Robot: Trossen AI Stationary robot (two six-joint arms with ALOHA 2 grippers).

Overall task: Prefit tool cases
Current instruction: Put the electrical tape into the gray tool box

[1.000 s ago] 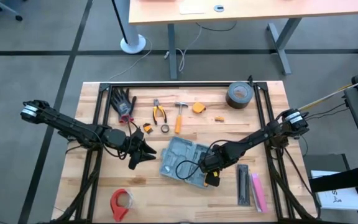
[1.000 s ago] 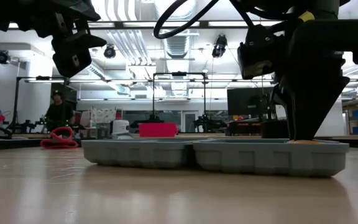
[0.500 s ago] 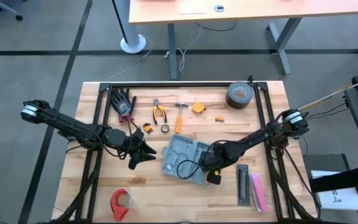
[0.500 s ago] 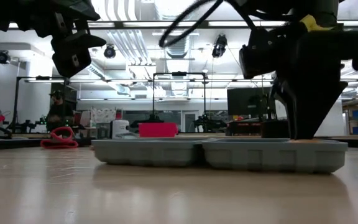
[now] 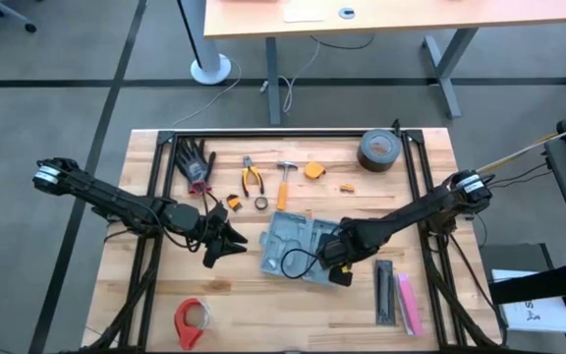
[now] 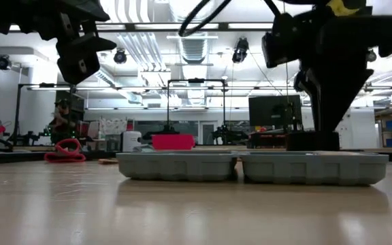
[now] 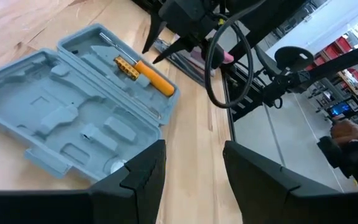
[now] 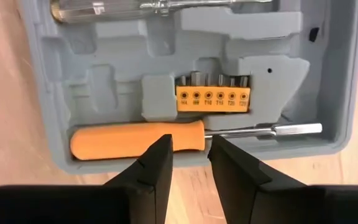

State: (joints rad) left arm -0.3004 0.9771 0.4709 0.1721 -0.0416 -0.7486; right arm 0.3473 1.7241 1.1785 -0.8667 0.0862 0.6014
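Observation:
The blue-grey tool case (image 5: 301, 248) lies open and flat on the wooden table. An orange-handled screwdriver (image 8: 135, 140) and an orange bit holder (image 8: 213, 98) sit in slots of its moulded tray (image 8: 104, 68). My right gripper (image 8: 189, 152) hangs above the case's near-right edge (image 5: 330, 261), pointing down. It is open by a narrow gap with nothing between its fingers. My left gripper (image 5: 226, 241) hovers open just left of the case (image 7: 73, 118), clear of it, fingers (image 7: 142, 180) aimed across it.
Behind the case lie black gloves (image 5: 197, 162), pliers (image 5: 253, 177), a hammer (image 5: 285, 182), a yellow tape measure (image 5: 314, 169) and a roll of duct tape (image 5: 378, 150). A red tape dispenser (image 5: 193, 320) sits near left. Black and pink bars (image 5: 396, 295) lie near right.
My right gripper has risen from the case's rim and now hangs clear above it. The case has slid a little toward the table's right edge, still lying flat and open.

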